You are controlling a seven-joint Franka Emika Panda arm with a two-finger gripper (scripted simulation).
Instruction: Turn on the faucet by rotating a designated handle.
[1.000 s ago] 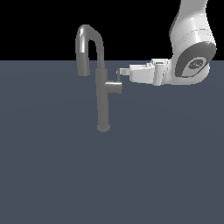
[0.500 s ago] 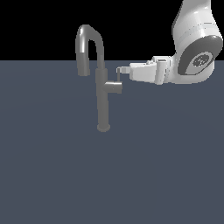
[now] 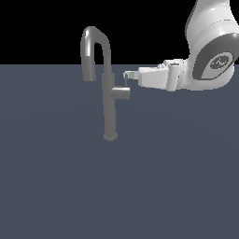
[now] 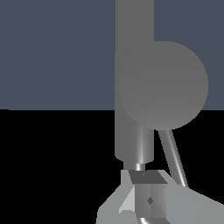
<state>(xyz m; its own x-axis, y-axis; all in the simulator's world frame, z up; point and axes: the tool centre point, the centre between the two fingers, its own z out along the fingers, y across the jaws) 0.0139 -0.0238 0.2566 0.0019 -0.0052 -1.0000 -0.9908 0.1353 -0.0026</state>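
Faucet (image 3: 109,100) hardware fills the wrist view; nearest the camera, the pincer's (image 4: 148,199) pale fingertips (image 4: 131,199) crowd the frame edge, and a thin rod lever (image 4: 173,159) runs slantwise right alongside them; whether the fingertips actually touch the rod I cannot tell, nor whether the pincer is released or clenched, since the gap between its fingers is not clearly shown in either view; just beyond the fingertips, the round end face of the handle (image 4: 162,85) looks straight at the camera, a broad grey disc; behind that disc stands the faucet's vertical column.

From the exterior view, the pincer (image 3: 128,74) reaches in level from the exterior view's right, its tip just above and just beside the outer end of the handle (image 3: 122,93), a short horizontal stub on the column's side facing the pincer; the white robot arm (image 3: 210,51) bulks behind the pincer; beyond the handle, the column rises upright from a small round base on the dark blue-grey surface (image 3: 56,186); farthest from the pincer, the gooseneck spout (image 3: 91,46) arches over and points down on the column's far side.
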